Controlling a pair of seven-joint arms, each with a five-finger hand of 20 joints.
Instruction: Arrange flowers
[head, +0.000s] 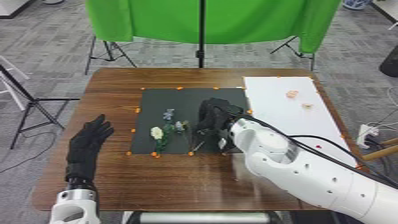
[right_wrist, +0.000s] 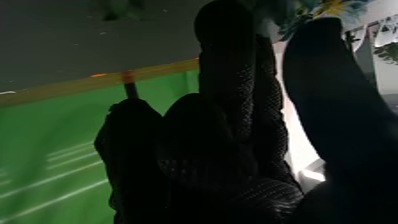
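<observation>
We have our left hand (head: 87, 142) loosely spread at the left of the bench (head: 133, 185); our right hand (head: 216, 116) is over the black mat (head: 160, 100), near the white flower (head: 157, 133) lying there, and whether it pinches anything we cannot tell

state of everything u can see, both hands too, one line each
left hand: open, at the table's left side
right hand: over the black mat; can't tell if it holds a flower
black mat: flat, taped down
white flower: lying on the mat
blue flower: lying on the mat
white sheet: flat
pink flowers: apart on the sheet
green cloth: hanging
</observation>
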